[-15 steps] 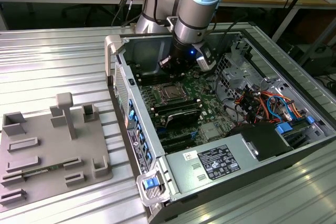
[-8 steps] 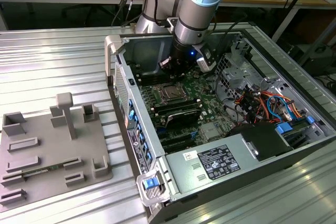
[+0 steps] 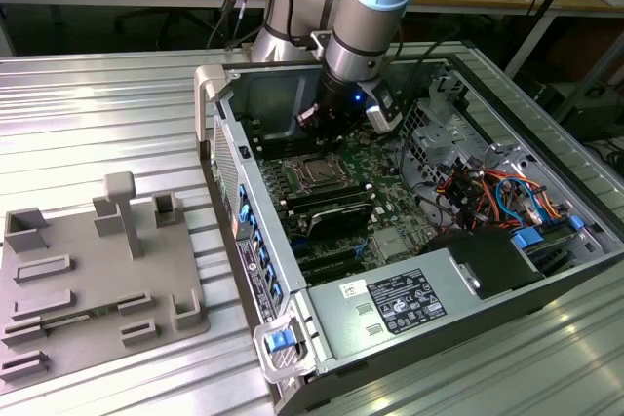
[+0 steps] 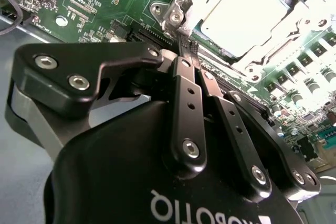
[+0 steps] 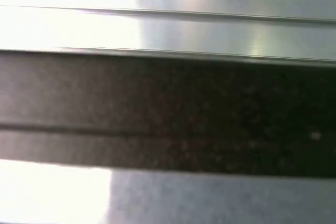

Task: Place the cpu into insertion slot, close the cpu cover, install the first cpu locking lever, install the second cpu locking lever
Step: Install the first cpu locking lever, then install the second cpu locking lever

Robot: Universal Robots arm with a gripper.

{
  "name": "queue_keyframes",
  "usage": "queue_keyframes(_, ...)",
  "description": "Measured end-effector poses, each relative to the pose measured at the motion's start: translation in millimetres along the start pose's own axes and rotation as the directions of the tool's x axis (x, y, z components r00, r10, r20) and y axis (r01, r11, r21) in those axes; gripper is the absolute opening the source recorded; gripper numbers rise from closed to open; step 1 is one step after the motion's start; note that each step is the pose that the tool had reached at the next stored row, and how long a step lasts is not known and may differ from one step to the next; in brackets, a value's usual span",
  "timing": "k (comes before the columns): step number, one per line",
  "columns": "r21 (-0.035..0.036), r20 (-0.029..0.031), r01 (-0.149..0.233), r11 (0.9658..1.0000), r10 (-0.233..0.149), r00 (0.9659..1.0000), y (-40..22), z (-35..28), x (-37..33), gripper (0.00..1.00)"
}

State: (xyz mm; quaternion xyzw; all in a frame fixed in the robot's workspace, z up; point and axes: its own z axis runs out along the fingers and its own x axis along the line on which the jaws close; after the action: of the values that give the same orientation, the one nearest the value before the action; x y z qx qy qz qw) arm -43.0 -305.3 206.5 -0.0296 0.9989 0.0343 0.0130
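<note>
The claw [image 4: 184, 44] has its two black fingers [image 4: 185, 98] pressed together in the second wrist view, the tips just beside one corner of the insertion slot [image 4: 168, 11]. The cpu [image 4: 244, 14] lies flat inside it (a square, pale silvery-grey top), and the cpu cover [image 4: 273, 43] is down around it. In the exterior view the green board [image 3: 375, 168] sits inside an open computer case [image 3: 487, 270] on a ribbed metal table [image 3: 97, 124].
</note>
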Motion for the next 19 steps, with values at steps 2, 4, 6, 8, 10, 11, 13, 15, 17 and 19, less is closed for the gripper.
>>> queue_keyframes(2, -0.0003, 0.0000, 0.000, 1.0000, 0.000, 1.0000, -0.1, -1.6, -0.1, 0.11)
queue_keyframes(4, -0.0003, 0.0000, 0.000, 1.0000, 0.000, 1.0000, -1.4, -2.6, -0.1, 0.11)
queue_keyframes(6, -0.0005, 0.0000, 0.000, 1.0000, 0.000, 1.0000, -3.1, -3.1, -0.2, 0.11)
queue_keyframes(8, -0.0005, 0.0001, 0.000, 1.0000, 0.000, 1.0000, -3.1, -3.1, -0.2, 0.11)
queue_keyframes(10, -0.0004, 0.0000, 0.000, 1.0000, 0.000, 1.0000, -3.2, -3.1, -0.4, 0.11)
queue_keyframes(11, -0.0005, 0.0000, 0.000, 1.0000, 0.000, 1.0000, -3.2, -3.1, -0.4, 0.11)
queue_keyframes(13, -0.0005, 0.0000, 0.000, 1.0000, 0.000, 1.0000, -3.2, -3.1, -0.4, 0.11)
queue_keyframes(15, -0.0004, 0.0000, 0.000, 1.0000, 0.000, 1.0000, -3.2, -3.1, -0.4, 0.11)
queue_keyframes(17, -0.0005, 0.0000, 0.000, 1.0000, 0.000, 1.0000, -3.2, -3.1, -0.5, 0.11)
queue_keyframes(19, -0.0011, 0.0001, 0.000, 1.0000, 0.000, 1.0000, -3.3, -3.2, -0.9, 0.11)
